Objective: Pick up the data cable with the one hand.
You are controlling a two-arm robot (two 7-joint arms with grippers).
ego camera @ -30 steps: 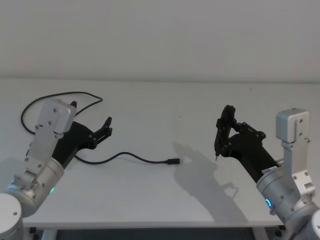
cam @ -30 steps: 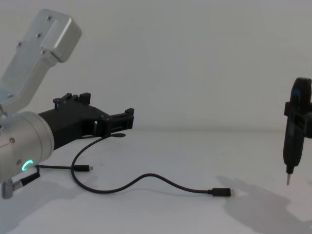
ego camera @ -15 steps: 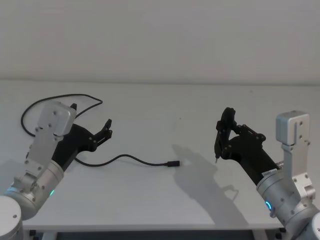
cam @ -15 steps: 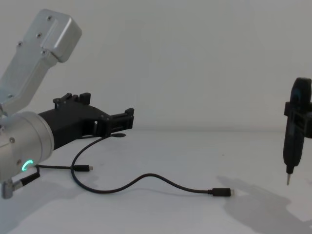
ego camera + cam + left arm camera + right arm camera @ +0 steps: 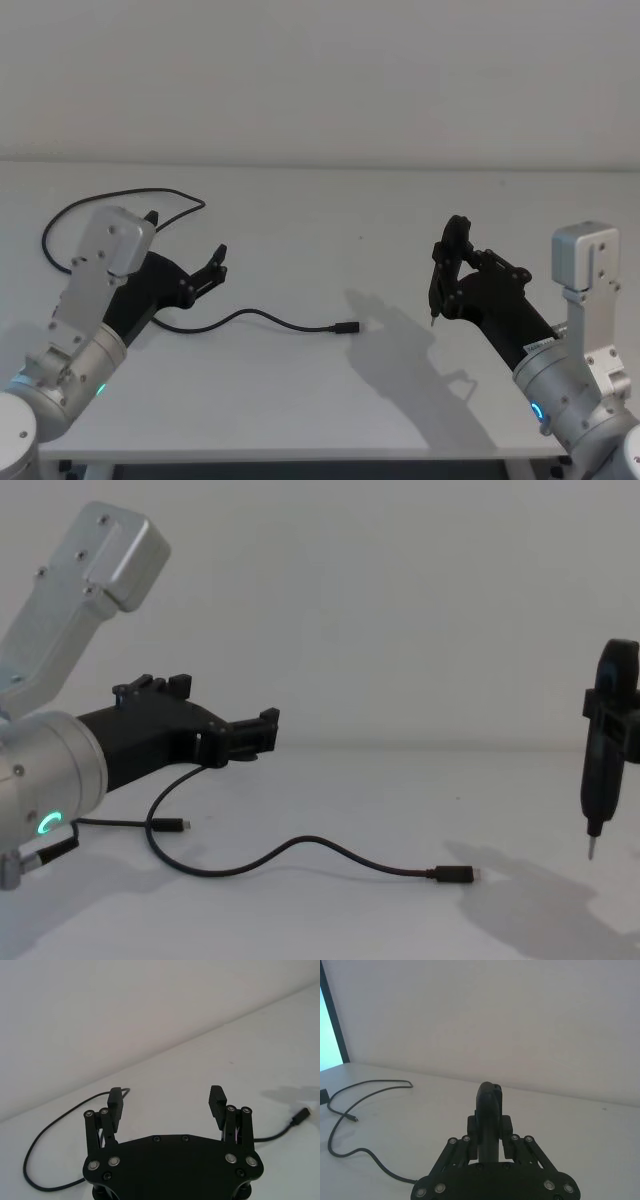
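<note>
table (image 5: 300, 400): white, flat | wall (image 5: 320, 70): plain, pale, behind table

Soft, even, fairly bright light falls on the white desk (image 5: 300, 210) and the pale wall (image 5: 320, 70). The right pincer (image 5: 443, 265) and the black tool (image 5: 434, 300) it grips throw a broad, soft-edged grey shadow (image 5: 400, 335) toward the desk's near edge. A green ring (image 5: 47, 825) glows on the left arm's wrist.

Lab: white table (image 5: 300, 400), plain wall (image 5: 320, 70)
</note>
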